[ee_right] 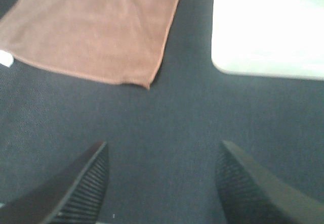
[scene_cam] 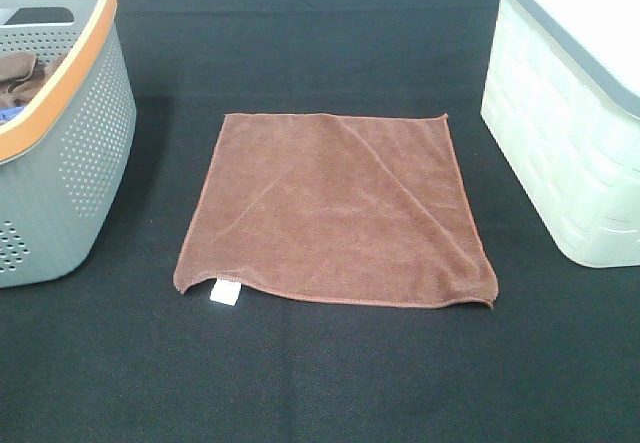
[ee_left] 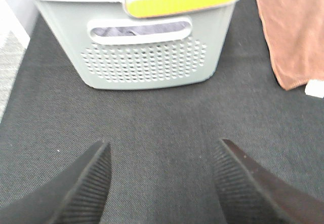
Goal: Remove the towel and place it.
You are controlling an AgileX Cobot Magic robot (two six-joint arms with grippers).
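The rust-brown towel (scene_cam: 335,208) lies spread flat on the black table, between two baskets, with its white tag (scene_cam: 225,292) at the near left corner. It also shows in the left wrist view (ee_left: 293,32) and in the right wrist view (ee_right: 96,27). My left gripper (ee_left: 162,183) is open and empty above bare table, in front of the grey basket (ee_left: 147,47). My right gripper (ee_right: 162,183) is open and empty above bare table, near the towel's near right corner. Neither arm shows in the exterior high view.
A grey perforated basket with an orange rim (scene_cam: 60,133) stands at the left and holds a darker brown cloth (scene_cam: 22,75) and blue fabric. A white lidded basket (scene_cam: 570,113) stands at the right; it also shows in the right wrist view (ee_right: 268,32).
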